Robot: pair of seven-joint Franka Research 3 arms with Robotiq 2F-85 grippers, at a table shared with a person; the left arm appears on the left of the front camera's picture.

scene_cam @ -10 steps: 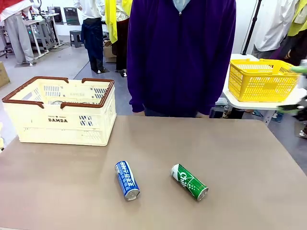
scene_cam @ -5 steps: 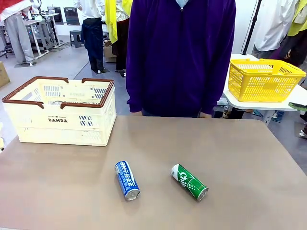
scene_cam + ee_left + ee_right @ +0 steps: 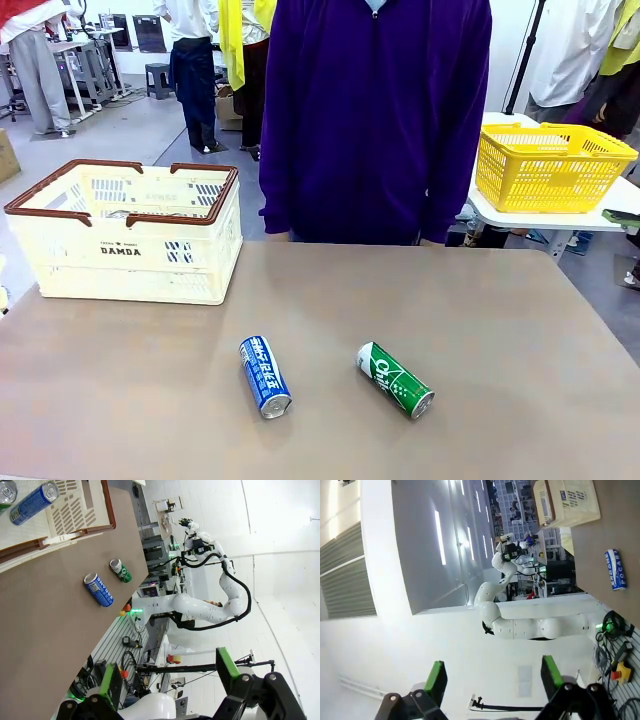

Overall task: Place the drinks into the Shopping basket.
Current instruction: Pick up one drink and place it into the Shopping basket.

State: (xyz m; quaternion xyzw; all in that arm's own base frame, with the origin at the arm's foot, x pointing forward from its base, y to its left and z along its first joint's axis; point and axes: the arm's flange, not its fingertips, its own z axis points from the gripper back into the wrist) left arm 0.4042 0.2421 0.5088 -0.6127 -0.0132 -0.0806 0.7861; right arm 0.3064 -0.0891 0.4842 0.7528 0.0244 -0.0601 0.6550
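person shifted; blue can, green can lie flat, tops nearward.

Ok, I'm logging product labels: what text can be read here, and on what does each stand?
"DAMDA": on the side of the Shopping basket.
"POCARI": on the blue can, in the right wrist view.
White lettering on the green can: too blurred to read.
Small print above "DAMDA": too small to read.
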